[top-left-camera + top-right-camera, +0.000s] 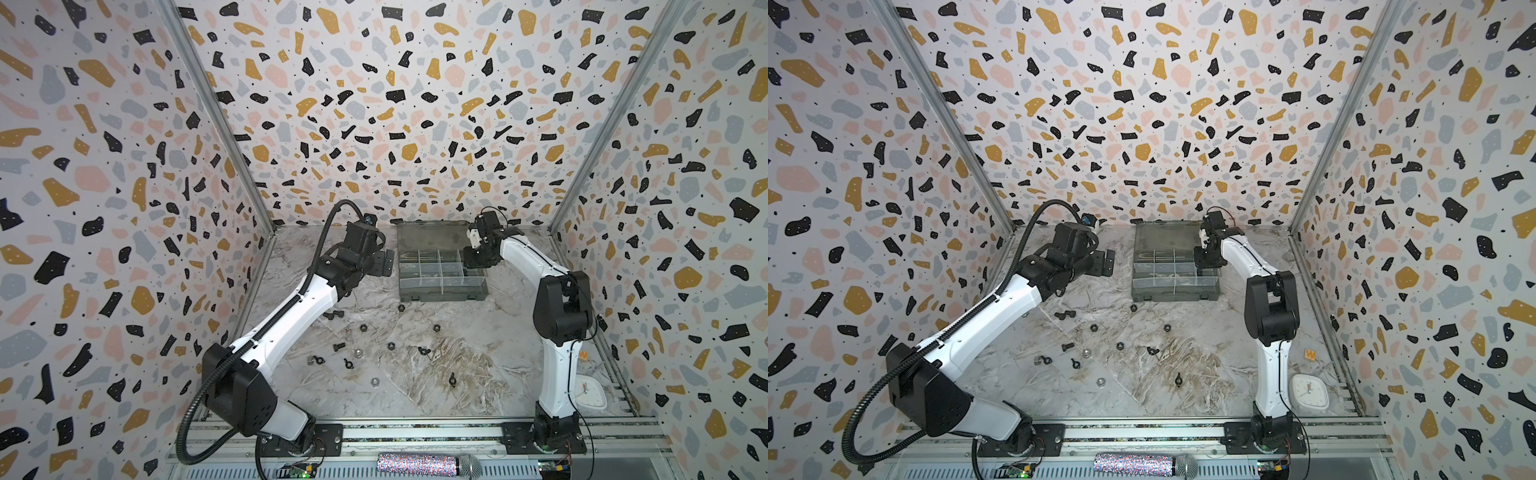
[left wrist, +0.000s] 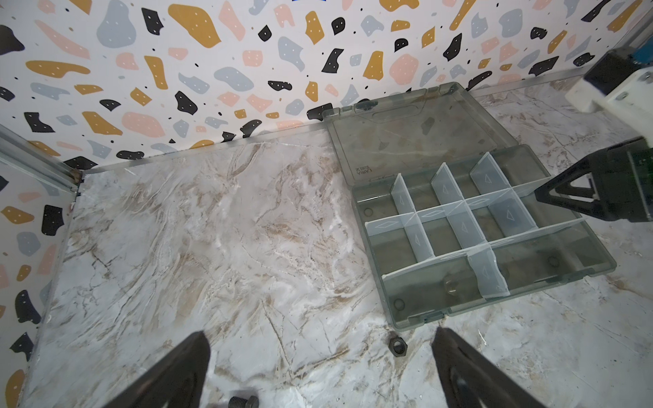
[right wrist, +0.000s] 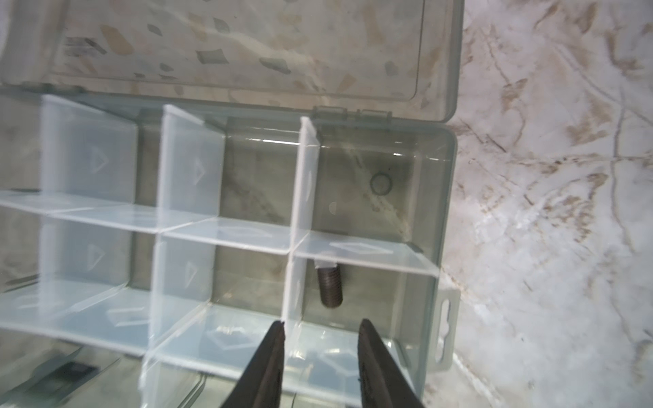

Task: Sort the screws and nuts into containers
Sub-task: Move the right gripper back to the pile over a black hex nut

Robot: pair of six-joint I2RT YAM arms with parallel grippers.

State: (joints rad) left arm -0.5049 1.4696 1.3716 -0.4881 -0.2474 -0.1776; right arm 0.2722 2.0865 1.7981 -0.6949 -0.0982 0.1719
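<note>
Two arms leaned toward the organizer box point(image 1: 440, 296) at the back of the surface point(image 1: 490, 357). My left gripper point(image 2: 319, 332) hung above the surface just beside the box's left end, jaws spread wide and empty. My right gripper point(image 3: 323, 322) hovered over the box's right end, jaws parted with nothing between them. One screw point(image 3: 329, 288) lay in the right-end compartment point(image 3: 410, 282) of the second row from the lid, its head hidden behind a pale divider. That wrist view was blurred. Other screws point(image 1: 332, 316) and nuts point(image 1: 391, 345) lay scattered on open surface toward the front, apart from both grippers.
</note>
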